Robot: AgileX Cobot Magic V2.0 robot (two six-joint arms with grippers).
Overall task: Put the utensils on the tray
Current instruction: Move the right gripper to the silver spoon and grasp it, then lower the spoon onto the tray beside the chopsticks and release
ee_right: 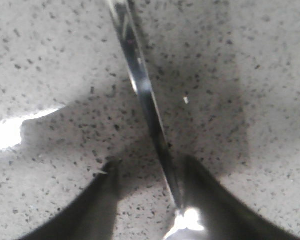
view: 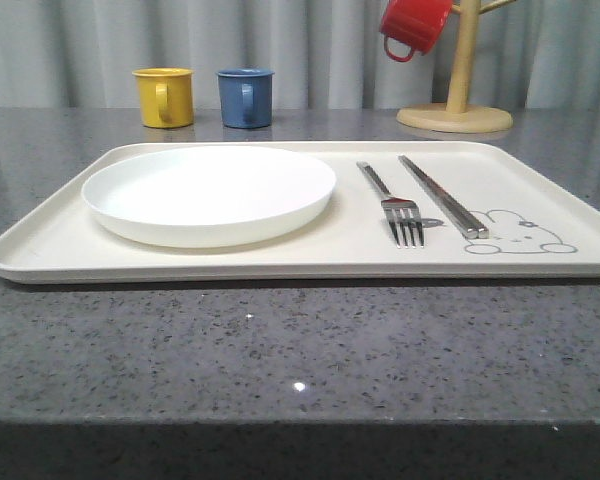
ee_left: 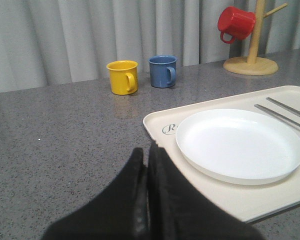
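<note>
The cream tray (view: 70, 235) lies on the grey counter and holds the white plate (view: 208, 190), the fork (view: 392, 205) and the chopsticks (view: 442, 196) side by side. The plate (ee_left: 239, 145) and the tray's corner (ee_left: 157, 122) also appear in the left wrist view. My left gripper (ee_left: 147, 152) is shut with nothing in it, held well above the counter, back from the tray. The spoon (ee_right: 140, 85) lies on the speckled counter. My right gripper (ee_right: 151, 162) is open low over it, one finger on each side of the handle, the handle close to one finger (ee_right: 200, 180).
A yellow mug (view: 164, 97) and a blue mug (view: 246, 97) stand behind the tray. A red mug (view: 413, 25) hangs on a wooden mug tree (view: 456, 115) at the back right. Bare counter stretches in front of the tray.
</note>
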